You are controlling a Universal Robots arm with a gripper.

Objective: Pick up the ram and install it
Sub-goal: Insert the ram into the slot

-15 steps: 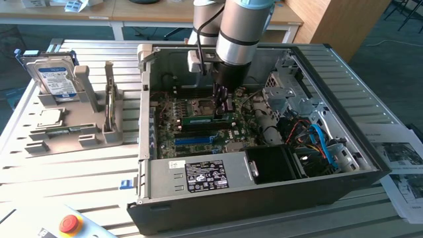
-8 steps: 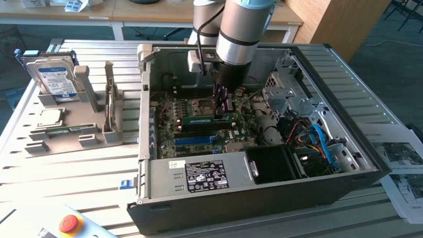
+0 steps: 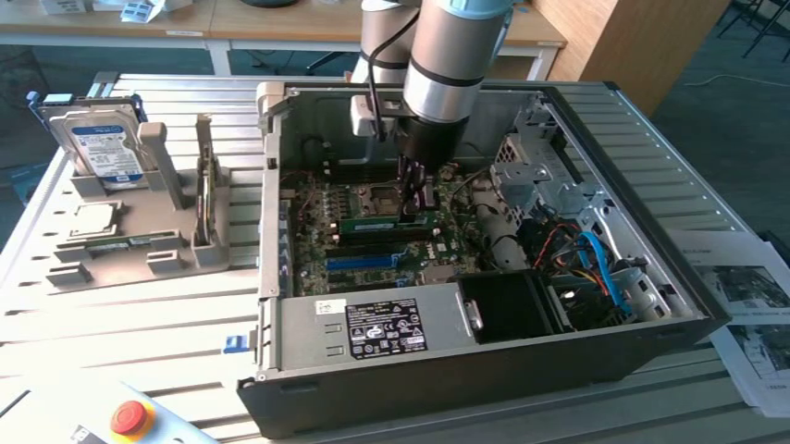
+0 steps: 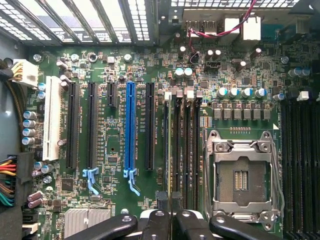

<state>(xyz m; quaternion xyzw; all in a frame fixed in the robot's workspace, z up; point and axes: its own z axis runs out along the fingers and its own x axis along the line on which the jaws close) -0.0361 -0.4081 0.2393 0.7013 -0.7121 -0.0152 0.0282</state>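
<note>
Gripper [image 4: 169, 202] tight on the ram [image 3: 374, 223], edge-on among memory slots [image 4: 187, 150], case walls [image 3: 274, 185] well apart

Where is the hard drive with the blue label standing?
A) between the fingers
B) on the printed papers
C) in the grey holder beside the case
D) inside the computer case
C: the hard drive stands upright in the grey holder at the exterior view's left, outside the computer case.
</note>
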